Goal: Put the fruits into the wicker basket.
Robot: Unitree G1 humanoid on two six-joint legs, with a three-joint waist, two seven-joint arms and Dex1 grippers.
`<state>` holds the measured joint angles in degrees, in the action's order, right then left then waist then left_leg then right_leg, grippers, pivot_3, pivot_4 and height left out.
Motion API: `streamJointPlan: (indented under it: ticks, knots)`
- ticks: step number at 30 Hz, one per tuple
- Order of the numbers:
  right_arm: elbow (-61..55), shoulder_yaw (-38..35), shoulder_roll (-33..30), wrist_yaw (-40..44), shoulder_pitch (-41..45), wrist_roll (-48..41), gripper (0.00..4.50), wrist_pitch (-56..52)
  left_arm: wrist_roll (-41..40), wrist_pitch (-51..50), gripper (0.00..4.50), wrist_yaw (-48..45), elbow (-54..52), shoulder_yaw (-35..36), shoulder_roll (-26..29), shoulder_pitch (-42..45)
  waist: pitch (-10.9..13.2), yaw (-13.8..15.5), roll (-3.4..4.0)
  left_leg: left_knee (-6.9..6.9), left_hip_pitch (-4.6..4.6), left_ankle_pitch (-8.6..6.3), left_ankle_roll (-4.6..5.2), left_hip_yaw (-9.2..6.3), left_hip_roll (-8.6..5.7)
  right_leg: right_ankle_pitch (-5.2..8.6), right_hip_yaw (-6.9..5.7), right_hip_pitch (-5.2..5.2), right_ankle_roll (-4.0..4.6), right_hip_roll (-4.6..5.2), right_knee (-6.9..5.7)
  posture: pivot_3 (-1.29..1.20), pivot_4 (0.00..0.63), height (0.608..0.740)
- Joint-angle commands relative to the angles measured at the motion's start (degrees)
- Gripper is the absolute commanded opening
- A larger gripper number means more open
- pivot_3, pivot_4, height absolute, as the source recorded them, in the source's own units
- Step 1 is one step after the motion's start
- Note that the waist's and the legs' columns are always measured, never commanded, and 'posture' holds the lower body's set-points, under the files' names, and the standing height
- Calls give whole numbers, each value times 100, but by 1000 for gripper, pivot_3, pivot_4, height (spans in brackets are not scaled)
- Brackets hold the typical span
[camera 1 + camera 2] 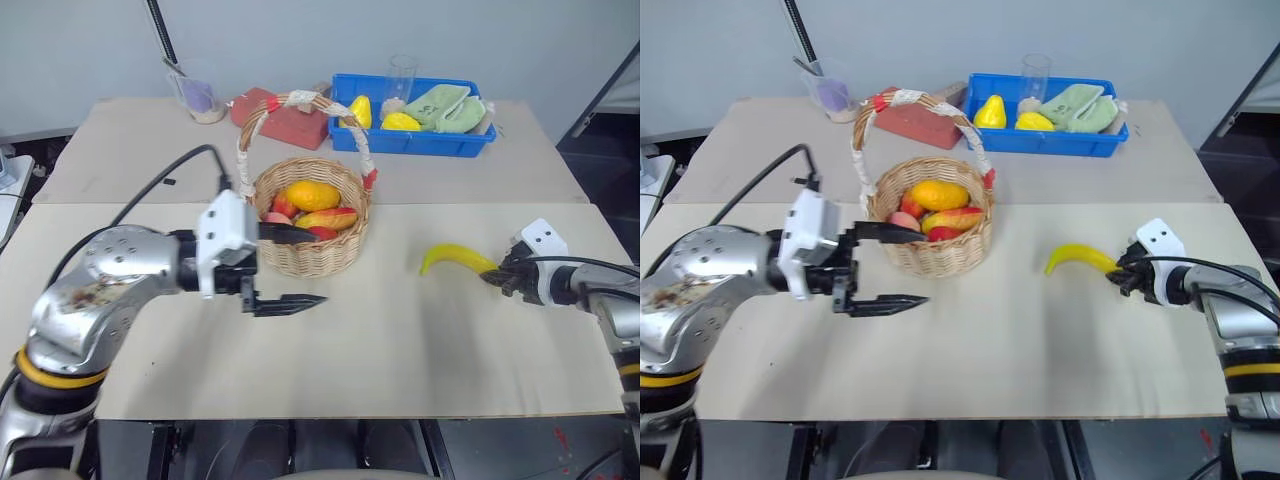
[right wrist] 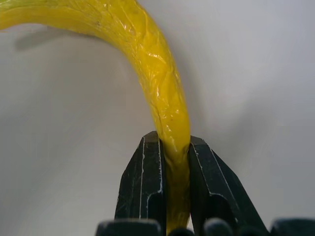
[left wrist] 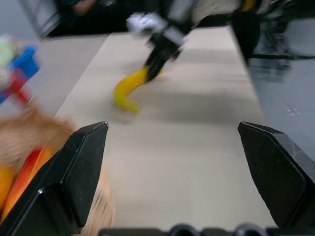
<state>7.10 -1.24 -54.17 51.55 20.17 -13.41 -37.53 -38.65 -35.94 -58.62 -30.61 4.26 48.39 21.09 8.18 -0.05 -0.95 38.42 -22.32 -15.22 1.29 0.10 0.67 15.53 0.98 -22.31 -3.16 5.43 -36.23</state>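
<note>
Nearest you, your right gripper (image 2: pixel 165 196) is pinching the banana (image 1: pixel 455 259) at one end, its two black fingers (image 2: pixel 142 187) pressed on the narrow tip while the rest of the curve hangs just above the beige table (image 1: pixel 400 340), off to your right. Because the hold is so far out on the end, you may find the banana swings or twists in the jaws as you carry it, and it could slip free before it gets across.

Your left gripper (image 1: pixel 290 270) hangs with its fingers spread wide and holding nothing, just in front of the wicker basket (image 1: pixel 310 255). It sits beside the path you would take.

The basket already holds the bumpy orange-yellow fruit (image 1: pixel 312 195) among other pieces. Mind its tall arched handle (image 1: pixel 290 105): a long banana brought in crosswise could catch on it.

Farthest back stands a blue bin (image 1: pixel 410 140).
</note>
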Motion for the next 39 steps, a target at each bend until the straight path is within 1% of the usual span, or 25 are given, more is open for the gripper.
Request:
streamJointPlan:
  ticks: [1,3,5,8,9,11,15,19,23,25,27,29,34,35,36,39]
  knots:
    - [-1590,-527,-213,169,-57,-632,192,-675,-267,106,4500,67,-254,1000,120,-570,1,-32,3,0,1,-1,1,1,8,0,2,0,1,-3,-1,0,150,740]
    - [-2294,-604,-136,131,-55,-975,192,-1123,-384,120,4500,122,-332,1385,109,-910,1,-53,5,-1,5,-1,1,-3,17,1,5,1,3,-7,-3,0,150,740]
    - [-2927,-577,93,-26,118,-1378,192,-1602,-526,115,4500,145,-363,1772,80,-1258,1,-63,4,-1,5,-2,1,-8,18,1,-1,6,5,-11,0,0,150,740]
    - [-3463,-288,768,-492,737,-1792,192,-2208,-649,203,4500,74,-386,2359,54,-1851,1,-71,5,-4,10,-2,1,-8,22,0,1,7,9,-11,-2,0,150,740]
    - [-3486,-111,1131,-700,1043,-1848,192,-2347,-713,199,4500,73,-411,2542,54,-1997,1,-67,5,-8,10,-2,0,-7,21,0,2,4,9,-8,-3,0,150,740]
    - [-3391,149,1737,-1033,1528,-1899,192,-2514,-856,183,4500,86,-483,2779,74,-2166,1,-70,3,-8,11,-2,-1,-9,20,-1,0,4,11,-8,-4,0,150,740]
    - [-2905,559,2547,-1487,2182,-1711,192,-2495,-959,174,4500,200,-602,2996,94,-2366,1,10,4,-8,6,-1,-4,-18,14,-3,-5,-2,14,-2,-9,0,150,740]
    - [-2388,843,3012,-1719,2548,-1489,192,-2229,-1086,144,4500,384,-694,3047,86,-2387,1,30,4,-9,3,2,-11,-17,7,-4,-5,-4,14,4,-9,0,150,740]
    - [-1871,994,3227,-1767,2797,-1236,192,-1878,-1173,149,4500,558,-761,3042,85,-2395,1,-12,4,-11,5,3,-13,-15,7,-4,-4,-6,16,0,-13,0,150,740]
    - [-1544,979,3390,-1888,2940,-1081,192,-1662,-1203,164,4500,637,-781,3009,79,-2389,1,-55,4,-11,6,3,-13,-14,6,-4,-4,-12,16,-1,-58,0,150,740]
    - [-1319,952,3506,-1978,3038,-956,192,-1505,-1228,173,4500,705,-789,2963,77,-2352,1,-83,4,-12,6,4,-13,-13,3,-6,-3,-17,19,-7,-66,0,150,740]
    - [-1156,940,3573,-2048,3093,-843,1219,-1379,-1250,178,4500,752,-777,2910,83,-2295,1,-93,4,-13,7,4,-14,-13,6,-7,-3,-25,24,-14,-78,0,150,740]
    - [-1188,909,3638,-2082,3115,-792,2814,-1346,-1316,151,4500,839,-699,2775,106,-2101,1,-90,4,-15,5,5,-15,-12,5,-6,-2,-31,26,-14,-84,0,150,740]
    - [-1285,891,3611,-2038,3100,-830,3288,-1380,-1320,148,4500,846,-673,2745,112,-2064,1,-91,4,-15,5,5,-15,-12,6,-6,-2,-31,26,-14,-84,0,150,740]
    - [-1395,874,3574,-1971,3076,-885,3551,-1412,-1317,147,4500,849,-651,2718,118,-2037,2,-90,5,-15,6,5,-15,-12,6,-6,-2,-31,26,-15,-84,0,150,740]
    - [-1973,880,3217,-1465,2908,-1187,3551,-1551,-1303,139,4500,863,-594,2624,147,-1952,2,-72,6,-15,3,5,-15,-12,6,-6,-3,-33,26,-14,-83,0,150,740]
